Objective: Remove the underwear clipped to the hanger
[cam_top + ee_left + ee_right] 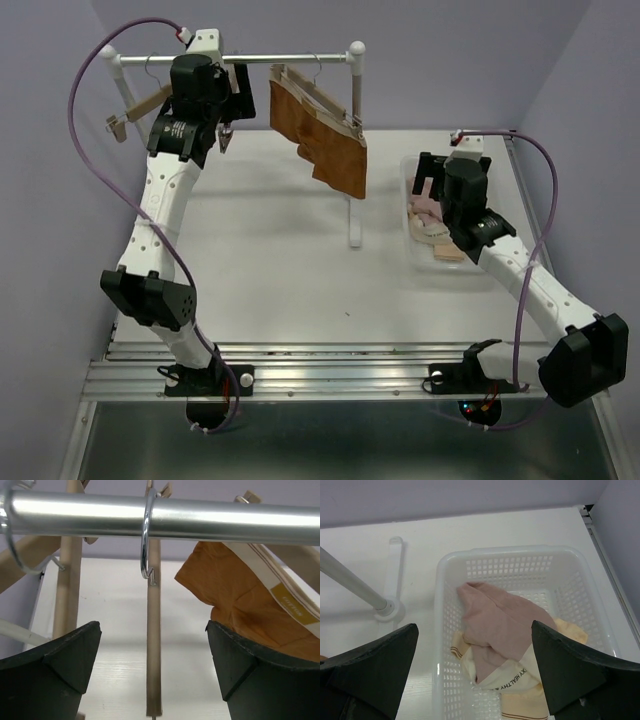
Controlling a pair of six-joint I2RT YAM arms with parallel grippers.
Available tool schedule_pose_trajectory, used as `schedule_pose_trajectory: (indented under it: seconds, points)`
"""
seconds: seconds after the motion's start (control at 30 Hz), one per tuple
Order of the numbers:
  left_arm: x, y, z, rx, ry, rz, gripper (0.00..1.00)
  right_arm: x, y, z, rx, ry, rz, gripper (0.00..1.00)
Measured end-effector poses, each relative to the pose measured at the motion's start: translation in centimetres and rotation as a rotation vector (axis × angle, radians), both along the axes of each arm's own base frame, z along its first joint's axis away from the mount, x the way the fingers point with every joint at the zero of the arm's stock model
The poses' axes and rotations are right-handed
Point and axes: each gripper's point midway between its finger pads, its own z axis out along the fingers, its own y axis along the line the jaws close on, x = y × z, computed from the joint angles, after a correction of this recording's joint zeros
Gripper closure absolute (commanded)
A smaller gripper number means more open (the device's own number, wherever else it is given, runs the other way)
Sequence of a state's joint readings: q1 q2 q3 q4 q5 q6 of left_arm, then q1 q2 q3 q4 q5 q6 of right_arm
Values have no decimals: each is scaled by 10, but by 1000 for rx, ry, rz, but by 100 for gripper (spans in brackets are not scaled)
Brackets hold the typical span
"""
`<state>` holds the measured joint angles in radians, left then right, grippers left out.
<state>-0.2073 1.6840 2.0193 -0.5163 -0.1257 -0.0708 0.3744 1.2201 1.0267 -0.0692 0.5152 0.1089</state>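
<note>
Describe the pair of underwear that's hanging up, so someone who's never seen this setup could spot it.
Find the silver rail across the back of the white table. Toward its right end hang the rust-brown briefs. They are the only pair hanging; the pink briefs and cream briefs lie in the white basket.

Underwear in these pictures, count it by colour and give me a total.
Rust brown underwear: 1, hanging from the rail.
Dusty pink underwear: 1, in the basket.
Pale cream underwear: 1, in the basket, partly under the pink one.
Total: 3.
</note>
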Motion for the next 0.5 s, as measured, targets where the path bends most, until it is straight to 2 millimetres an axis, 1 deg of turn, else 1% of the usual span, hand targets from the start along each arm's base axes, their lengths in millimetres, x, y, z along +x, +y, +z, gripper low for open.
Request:
schedule_pose_trajectory:
  seconds: [0.23, 0.3, 0.4, 0.5]
  points:
    - [-38, -2, 45, -98, -98, -19, 1, -4, 1, 1, 8, -6, 18, 0]
    - [-46, -5, 54, -119, -117, -29, 1, -5, 1, 2, 9, -9, 20, 0]
    - [-54, -10, 63, -143, -135, -46, 1, -7, 1, 2, 10, -10, 21, 0]
    - [-61, -28, 68, -171, -142, -87, 1, -8, 1, 1, 10, -8, 21, 0]
